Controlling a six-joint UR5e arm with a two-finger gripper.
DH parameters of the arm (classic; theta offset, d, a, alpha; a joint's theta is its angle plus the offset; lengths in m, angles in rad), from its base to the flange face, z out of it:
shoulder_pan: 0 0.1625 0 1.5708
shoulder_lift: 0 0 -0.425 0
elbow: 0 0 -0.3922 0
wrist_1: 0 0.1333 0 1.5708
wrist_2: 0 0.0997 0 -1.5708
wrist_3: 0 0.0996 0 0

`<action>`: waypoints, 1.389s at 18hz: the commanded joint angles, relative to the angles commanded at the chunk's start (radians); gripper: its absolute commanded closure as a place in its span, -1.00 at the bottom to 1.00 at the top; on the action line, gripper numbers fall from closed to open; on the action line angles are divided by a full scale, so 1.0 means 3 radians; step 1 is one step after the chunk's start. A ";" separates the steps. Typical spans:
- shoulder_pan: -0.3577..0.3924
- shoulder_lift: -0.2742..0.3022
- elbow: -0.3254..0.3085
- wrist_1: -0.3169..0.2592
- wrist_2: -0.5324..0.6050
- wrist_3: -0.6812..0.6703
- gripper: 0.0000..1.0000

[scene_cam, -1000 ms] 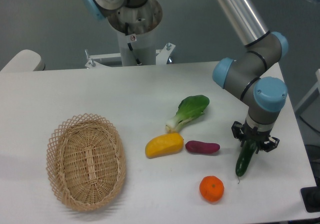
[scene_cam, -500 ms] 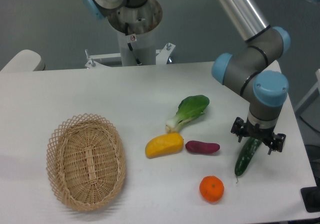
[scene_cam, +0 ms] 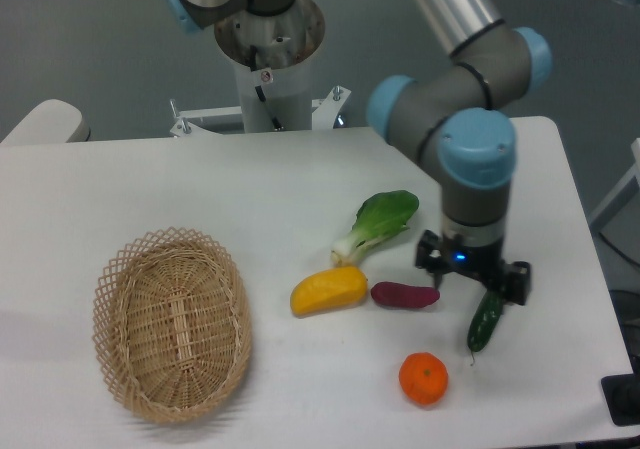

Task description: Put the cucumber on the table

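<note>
The dark green cucumber (scene_cam: 484,323) lies on the white table (scene_cam: 200,189) at the right, its thin tip pointing toward the front edge. My gripper (scene_cam: 473,275) hangs just above and to the left of the cucumber's upper end, its fingers spread wide apart and holding nothing. It is open. The upper end of the cucumber is partly hidden behind the right finger (scene_cam: 519,281).
A purple sweet potato (scene_cam: 404,295) lies just left of the gripper, with a yellow fruit (scene_cam: 329,291) and a bok choy (scene_cam: 378,222) further left. An orange (scene_cam: 423,378) sits near the front edge. A wicker basket (scene_cam: 172,322) stands at the left.
The gripper let go of the cucumber, opened wide and moved up and to the left. The cucumber stays lying on the table.
</note>
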 joint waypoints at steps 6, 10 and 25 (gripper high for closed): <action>-0.0266 0.0149 -0.0010 -0.0332 0.0015 -0.0322 -1.00; -0.0287 0.0256 -0.0056 -0.0496 0.0036 -0.0343 -1.00; -0.0267 0.0328 -0.0128 -0.0435 0.0000 -0.0292 -1.00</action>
